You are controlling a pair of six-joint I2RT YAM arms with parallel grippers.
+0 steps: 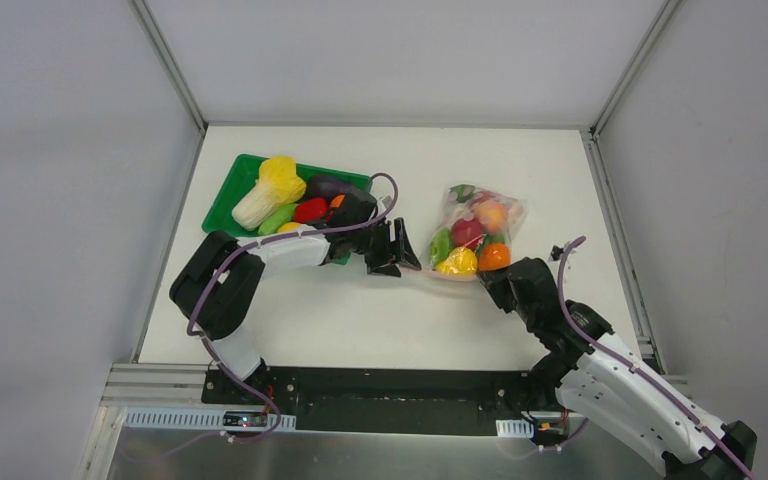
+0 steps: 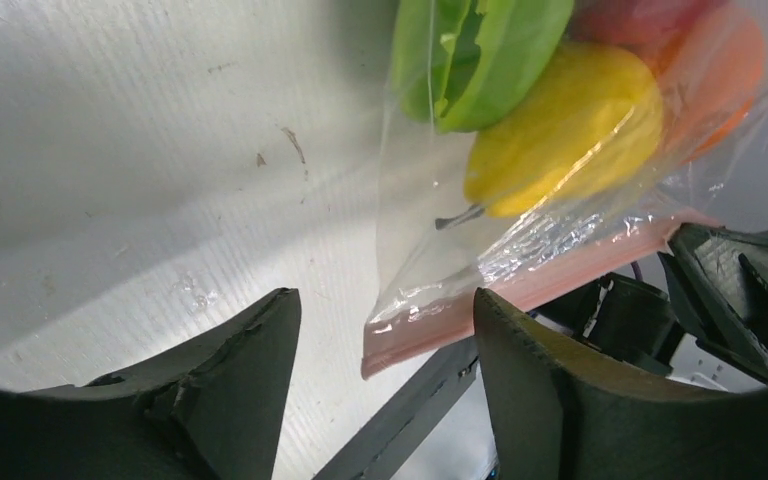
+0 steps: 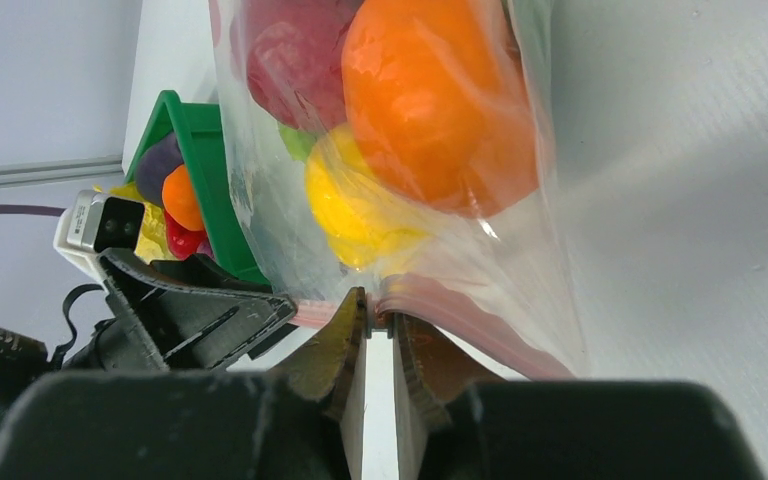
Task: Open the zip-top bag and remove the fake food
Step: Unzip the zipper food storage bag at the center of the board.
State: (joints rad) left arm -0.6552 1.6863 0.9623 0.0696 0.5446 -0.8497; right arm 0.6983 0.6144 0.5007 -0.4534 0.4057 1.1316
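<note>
The clear zip-top bag (image 1: pixel 475 235) lies right of the table's centre, its pink zip strip (image 2: pixel 480 310) along the near edge. Fake food fills it: an orange (image 3: pixel 440 100), a yellow fruit (image 2: pixel 570 125), a red apple (image 1: pixel 467 232) and green leaves (image 2: pixel 485 50). My right gripper (image 3: pixel 380 318) is shut on the pink strip (image 3: pixel 460 315) at the bag's near right. My left gripper (image 2: pixel 385 345) is closing on the strip's left corner, which hangs free between the fingers without touching them. In the top view the left gripper (image 1: pixel 397 250) sits just left of the bag.
A green tray (image 1: pixel 228 190) at the back left holds a napa cabbage (image 1: pixel 272 188), a purple eggplant (image 1: pixel 328 185), a red pepper (image 1: pixel 310 210) and other produce. The left arm reaches past the tray's near right corner.
</note>
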